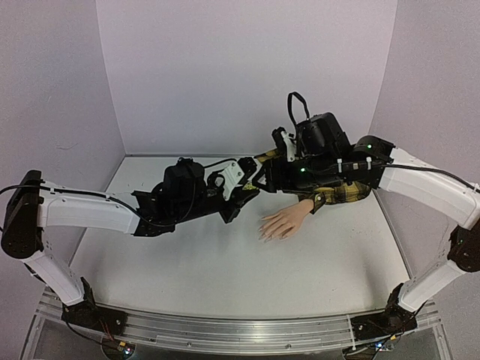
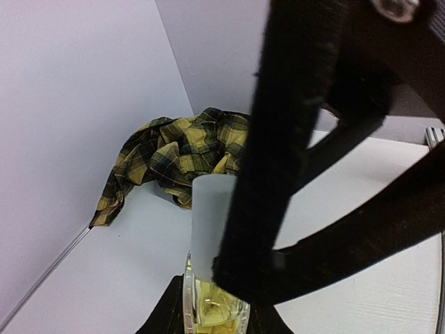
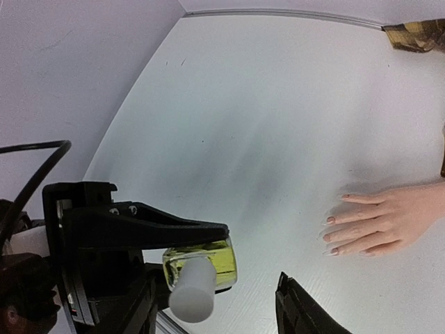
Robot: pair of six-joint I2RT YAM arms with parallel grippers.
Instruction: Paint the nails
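We log: left jaws pinch the bottle [image 3: 203,259] by its glass, holding its white cap [image 3: 191,299] out to the right jaws, which seem spread about it, likely for unscrewing. The nails [image 3: 330,238] are on the hand [image 1: 285,223], flat a little right of the surface's [image 1: 187,285] centre.

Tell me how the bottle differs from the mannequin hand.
The bottle is clamped in the left gripper, off the table; the mannequin hand lies flat on the table. The bottle is clear glass holding yellowish liquid, white-capped; the hand is opaque and skin-coloured.
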